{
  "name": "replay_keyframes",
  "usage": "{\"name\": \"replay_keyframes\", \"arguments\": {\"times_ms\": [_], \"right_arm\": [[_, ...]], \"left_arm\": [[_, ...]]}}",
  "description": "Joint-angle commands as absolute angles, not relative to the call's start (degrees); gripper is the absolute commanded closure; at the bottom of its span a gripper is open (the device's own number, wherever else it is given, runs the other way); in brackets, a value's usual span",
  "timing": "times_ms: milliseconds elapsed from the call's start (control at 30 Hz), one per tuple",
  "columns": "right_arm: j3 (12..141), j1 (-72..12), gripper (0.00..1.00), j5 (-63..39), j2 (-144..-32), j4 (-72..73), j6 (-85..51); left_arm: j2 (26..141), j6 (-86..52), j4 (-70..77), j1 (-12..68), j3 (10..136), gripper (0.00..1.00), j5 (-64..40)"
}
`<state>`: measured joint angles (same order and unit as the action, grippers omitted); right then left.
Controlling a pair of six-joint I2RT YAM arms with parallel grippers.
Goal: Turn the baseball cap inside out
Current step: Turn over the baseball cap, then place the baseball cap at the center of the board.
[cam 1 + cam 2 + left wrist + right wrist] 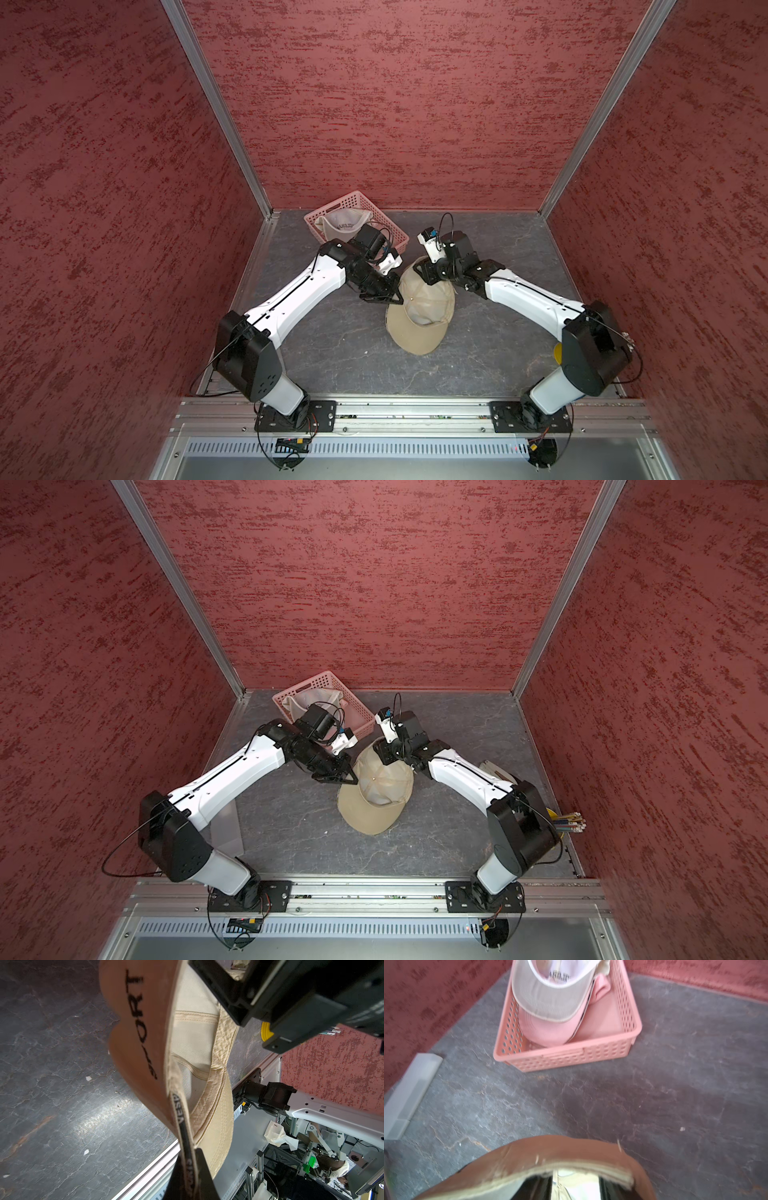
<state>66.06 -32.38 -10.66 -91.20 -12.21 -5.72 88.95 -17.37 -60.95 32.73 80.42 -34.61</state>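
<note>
The tan baseball cap [419, 328] [372, 812] is mid-table, brim toward the front rail. My left gripper [397, 300] [351, 780] is shut on its rim. In the left wrist view the black printed sweatband runs between the jaws of the left gripper [190, 1178], and the cap [193, 1043] shows pale lining and "SPORT" lettering outside. My right gripper [422, 274] [384, 756] reaches into the crown from the far side. In the right wrist view the right gripper [575, 1188] stands open inside the cap [550, 1153], with pale lining between its dark fingers [537, 1188].
A pink basket [390, 224] [571, 1057] at the back left holds a white cap [550, 995] over a pink one. A yellow cup of pencils [567, 823] stands at the right edge. A translucent box [226, 829] lies under the left arm. Red walls close three sides.
</note>
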Motion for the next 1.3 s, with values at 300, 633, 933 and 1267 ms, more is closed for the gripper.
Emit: {"name": "replay_keyframes", "arguments": {"times_ms": [300, 633, 933, 1267], "right_arm": [[71.88, -32.37, 0.43, -10.09, -89.21, -24.08, -4.39], [70.16, -41.59, 0.34, -13.77, -81.94, -24.56, -2.13], [64.80, -53.24, 0.27, 1.85, -76.47, -24.51, 4.24], [67.58, -57.83, 0.24, 16.81, -84.31, -26.63, 5.86]], "left_arm": [[91.82, -24.01, -53.68, 27.05, 81.08, 1.00, -41.78], [97.34, -27.61, -53.99, 22.64, 84.75, 1.00, -43.97], [98.99, -28.63, -56.53, 21.27, 87.71, 1.00, -45.27], [99.40, -29.27, -56.80, 21.53, 87.71, 1.00, -45.35]]}}
